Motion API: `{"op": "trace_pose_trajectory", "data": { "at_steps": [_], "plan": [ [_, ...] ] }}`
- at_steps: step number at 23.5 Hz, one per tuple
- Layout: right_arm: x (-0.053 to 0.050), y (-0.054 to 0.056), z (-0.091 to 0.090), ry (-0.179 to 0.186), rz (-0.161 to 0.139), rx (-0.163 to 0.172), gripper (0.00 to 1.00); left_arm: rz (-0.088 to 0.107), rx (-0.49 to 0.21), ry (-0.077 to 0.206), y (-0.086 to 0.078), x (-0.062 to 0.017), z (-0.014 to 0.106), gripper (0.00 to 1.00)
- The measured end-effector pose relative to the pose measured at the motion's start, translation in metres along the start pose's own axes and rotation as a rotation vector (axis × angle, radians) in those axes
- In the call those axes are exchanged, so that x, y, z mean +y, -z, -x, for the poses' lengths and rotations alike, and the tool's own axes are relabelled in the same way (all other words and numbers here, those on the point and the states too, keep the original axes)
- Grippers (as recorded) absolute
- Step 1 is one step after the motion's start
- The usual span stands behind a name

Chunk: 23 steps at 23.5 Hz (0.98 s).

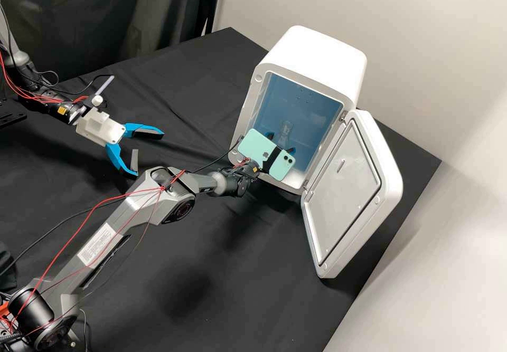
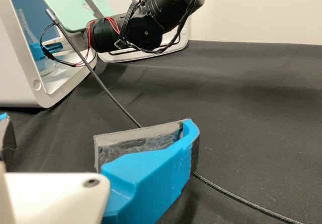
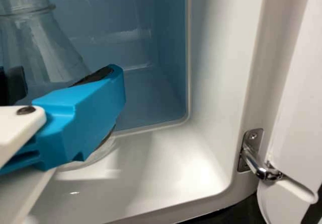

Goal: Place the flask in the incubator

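The glass flask (image 3: 40,43) stands inside the incubator (image 1: 317,56) with the right claw (image 3: 63,88) at it; clamped or not, I cannot tell. The left claw (image 1: 147,152) is spread apart, well off from the incubator. The flask is likely light, stiff, slick and breakable, so grip the neck gently.

**Bench and load.** Black-draped bench (image 1: 211,267). A white incubator (image 1: 317,56) stands near the far right edge with its door (image 1: 351,193) open, and a thin black cable (image 2: 236,197) lies on the bench.

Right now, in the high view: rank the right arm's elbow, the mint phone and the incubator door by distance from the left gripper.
From the left gripper:
1. Right arm's elbow, close beside it.
2. Mint phone, on that arm's wrist.
3. Incubator door, swung open, farthest out.
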Motion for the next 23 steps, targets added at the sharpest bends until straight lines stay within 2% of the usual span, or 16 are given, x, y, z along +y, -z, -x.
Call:
{"op": "trace_pose_trajectory", "data": {
  "at_steps": [6,7,15,18,23],
  "plan": [
    [0.001,-0.001,0.0,-0.001,-0.002,-0.001,0.0,0.0,0.0,0.0,0.0,0.0,0.0,1.0],
    [0.001,-0.001,0.0,-0.001,-0.002,-0.001,1.0,0.0,0.0,0.0,0.0,0.0,0.0,1.0],
    [0.001,-0.001,0.0,-0.001,-0.002,-0.001,1.0,0.0,0.0,0.0,0.0,0.0,0.0,1.0],
    [-0.001,-0.003,0.0,0.008,-0.005,-0.019,1.0,0.0,0.0,0.0,0.0,0.0,0.0,1.0],
    [-0.011,-0.014,-0.002,0.032,-0.013,-0.049,1.0,0.0,0.0,0.0,0.0,0.0,0.0,1.0]
  ]
}}
